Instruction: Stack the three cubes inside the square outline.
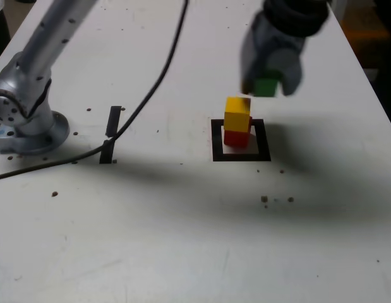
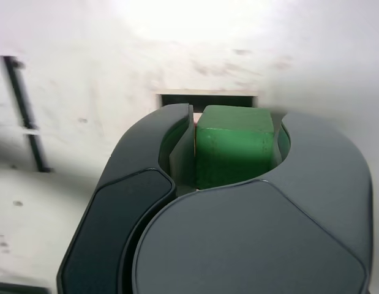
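Note:
A yellow cube (image 1: 237,113) rests on a red cube (image 1: 237,137) inside the square outline (image 1: 216,142) of black tape at the table's middle. The green cube (image 1: 266,86) hangs in the air just above and to the exterior view's right of that stack, clear of it. My gripper (image 1: 268,87) is shut on the green cube. In the wrist view the green cube (image 2: 233,153) sits between the two dark jaws, and a strip of the square outline (image 2: 204,98) shows beyond it.
The arm's silver base (image 1: 24,123) is bolted at the exterior view's left. A black cable (image 1: 144,98) runs across the table from the top. Two short black tape strips (image 1: 112,120) lie beside the base. Small dark specks dot the white table (image 1: 182,240).

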`<action>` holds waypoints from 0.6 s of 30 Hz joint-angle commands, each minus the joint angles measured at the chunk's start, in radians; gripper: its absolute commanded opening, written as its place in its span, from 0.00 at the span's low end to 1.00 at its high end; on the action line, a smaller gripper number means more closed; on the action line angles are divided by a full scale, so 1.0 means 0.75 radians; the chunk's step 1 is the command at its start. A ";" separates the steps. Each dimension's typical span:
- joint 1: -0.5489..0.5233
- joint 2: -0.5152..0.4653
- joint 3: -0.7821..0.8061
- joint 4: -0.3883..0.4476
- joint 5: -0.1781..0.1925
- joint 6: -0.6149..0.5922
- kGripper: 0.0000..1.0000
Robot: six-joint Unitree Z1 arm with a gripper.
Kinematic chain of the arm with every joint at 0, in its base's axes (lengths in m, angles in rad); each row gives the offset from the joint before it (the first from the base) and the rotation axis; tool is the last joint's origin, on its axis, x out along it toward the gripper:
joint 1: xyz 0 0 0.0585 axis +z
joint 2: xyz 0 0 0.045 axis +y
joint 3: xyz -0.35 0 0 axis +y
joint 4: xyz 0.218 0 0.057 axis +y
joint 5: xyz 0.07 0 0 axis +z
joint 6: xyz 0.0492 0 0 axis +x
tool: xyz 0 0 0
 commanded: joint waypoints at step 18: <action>-0.105 -0.373 0.241 0.022 -0.152 0.047 0.02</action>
